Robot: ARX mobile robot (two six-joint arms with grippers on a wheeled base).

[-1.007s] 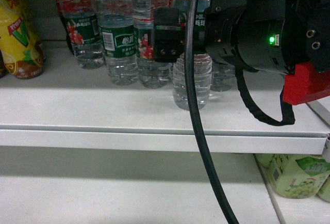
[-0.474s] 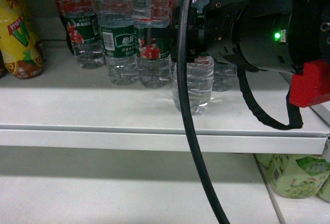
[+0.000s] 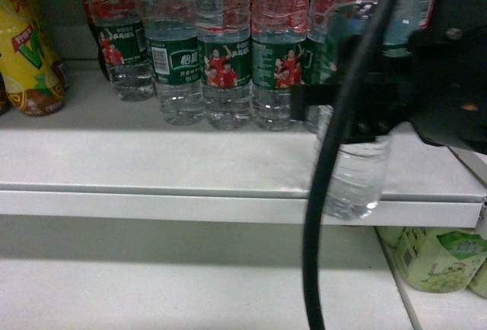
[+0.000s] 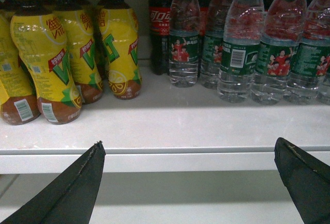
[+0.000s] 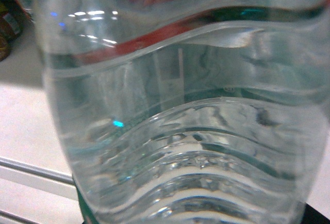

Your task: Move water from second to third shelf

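A clear ribbed water bottle (image 3: 354,172) with a green label hangs in my right gripper (image 3: 344,108), which is shut on its middle. Its base overlaps the shelf's front lip (image 3: 190,204), out in front of the row of water bottles (image 3: 221,64) standing on that shelf. In the right wrist view the held water bottle (image 5: 180,131) fills the frame and hides the fingers. My left gripper (image 4: 188,154) is open and holds nothing, low in front of the shelf lip (image 4: 180,159). More water bottles (image 4: 242,48) stand at the back right of that view.
Yellow drink bottles (image 3: 27,49) stand on the same shelf at the left, seen close as yellow bottles (image 4: 51,53), beside a cola bottle (image 4: 160,28). A black cable (image 3: 319,223) hangs in front. The lower shelf (image 3: 190,284) holds green-labelled drinks (image 3: 434,258) at the right.
My right gripper has pulled the water bottle out of the row, rightward and toward the shelf's front edge. The other bottles have stayed put.
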